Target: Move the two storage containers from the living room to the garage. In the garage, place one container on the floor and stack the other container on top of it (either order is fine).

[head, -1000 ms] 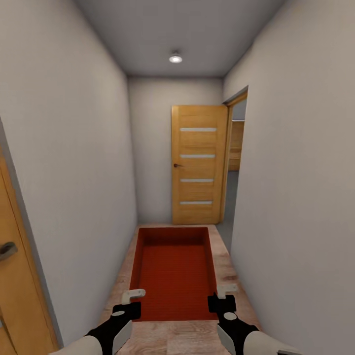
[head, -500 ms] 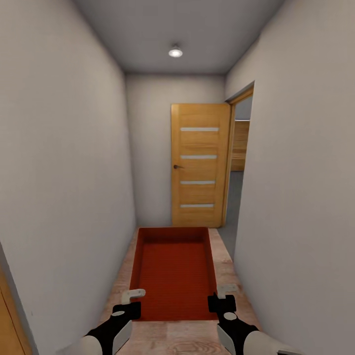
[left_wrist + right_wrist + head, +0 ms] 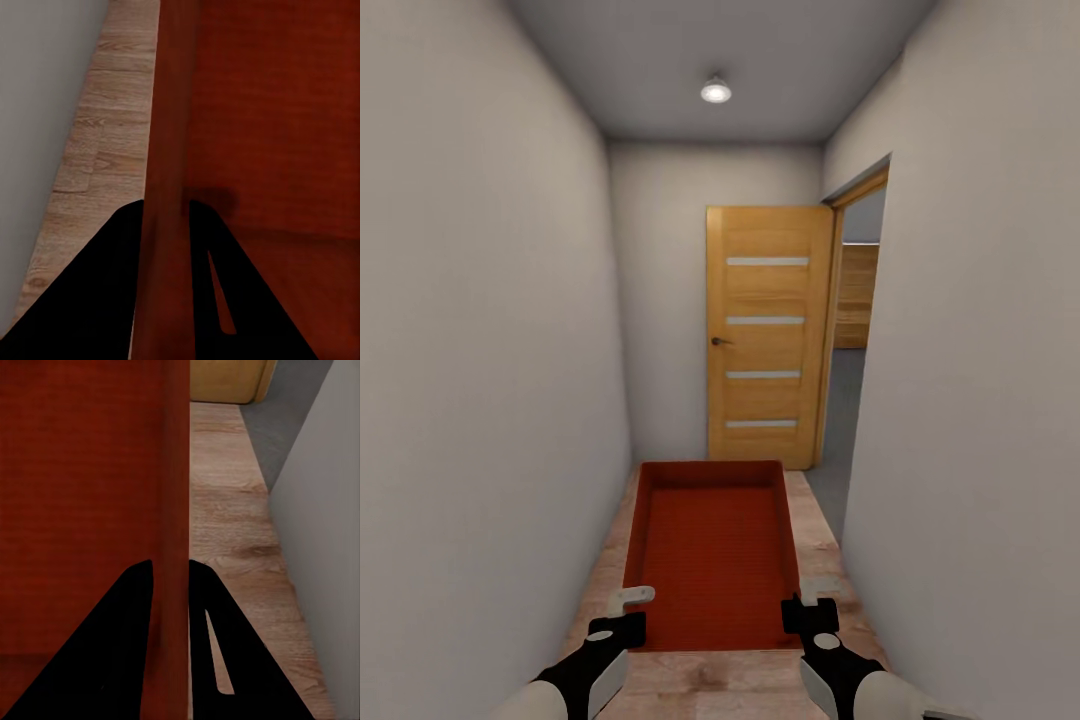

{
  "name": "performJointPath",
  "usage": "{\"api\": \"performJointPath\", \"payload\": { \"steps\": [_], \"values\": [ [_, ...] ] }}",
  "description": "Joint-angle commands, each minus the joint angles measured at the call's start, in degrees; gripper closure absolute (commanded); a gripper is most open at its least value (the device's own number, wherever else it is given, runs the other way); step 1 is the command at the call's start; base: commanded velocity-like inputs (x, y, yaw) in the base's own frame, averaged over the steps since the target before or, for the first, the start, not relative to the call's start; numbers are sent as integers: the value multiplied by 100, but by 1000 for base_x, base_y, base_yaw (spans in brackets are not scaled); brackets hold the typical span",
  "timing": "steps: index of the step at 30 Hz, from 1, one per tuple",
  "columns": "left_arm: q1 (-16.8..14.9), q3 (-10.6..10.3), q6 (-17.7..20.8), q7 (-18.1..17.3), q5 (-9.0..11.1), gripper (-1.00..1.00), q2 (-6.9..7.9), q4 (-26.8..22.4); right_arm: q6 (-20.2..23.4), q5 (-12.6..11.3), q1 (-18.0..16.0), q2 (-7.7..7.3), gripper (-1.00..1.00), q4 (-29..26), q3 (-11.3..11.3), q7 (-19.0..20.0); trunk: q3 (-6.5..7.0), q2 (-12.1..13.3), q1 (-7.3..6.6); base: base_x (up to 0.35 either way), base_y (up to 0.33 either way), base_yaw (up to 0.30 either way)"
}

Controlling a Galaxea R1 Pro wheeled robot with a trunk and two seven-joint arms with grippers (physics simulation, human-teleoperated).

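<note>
The storage container (image 3: pixel 712 560) is carried in front of the robot, low over the wood plank flooring (image 3: pixel 705 685) of a narrow corridor, with its open top up and nothing inside. The left pincer (image 3: pixel 622 612) is pinching the left side wall of the box near the close corner, and the right pincer (image 3: pixel 807 603) is pinching the right side wall in the same way. In the left wrist view the red wall (image 3: pixel 166 187) runs between the two dark fingers, and in the right wrist view the wall (image 3: pixel 176 510) does the same, so both pincers are pressed on the box.

Ahead there is a wood-panelled door (image 3: pixel 767 335) standing open, and beside it a doorway (image 3: pixel 852 360) on the right, with grey flooring (image 3: pixel 838 420) behind it. I judge this is the way toward the garage.

About progress: one container is on its way and is not yet put down. I cannot say where the second container is. What is left, as I judge it: to pass through the doorway, to set this box on the concrete floor or on the other box, and to finish the stack
</note>
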Motion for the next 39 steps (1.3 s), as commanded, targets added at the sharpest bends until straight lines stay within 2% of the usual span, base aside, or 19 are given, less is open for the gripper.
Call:
{"api": "performJointPath", "payload": {
  "steps": [1, 39],
  "values": [
    [-3, -24, -3, 55, 46, 100, 18, -9, -13, 87, -9, 2, 100, 1, -255, -28, -10, -7, 4, 324, 0, 0],
    [-3, -26, -3, 55, 46, 100, 19, -9, -13, 87, -9, 2, 100, 3, -255, -28, -10, -7, 4, 324, 0, 0]
  ]
}}
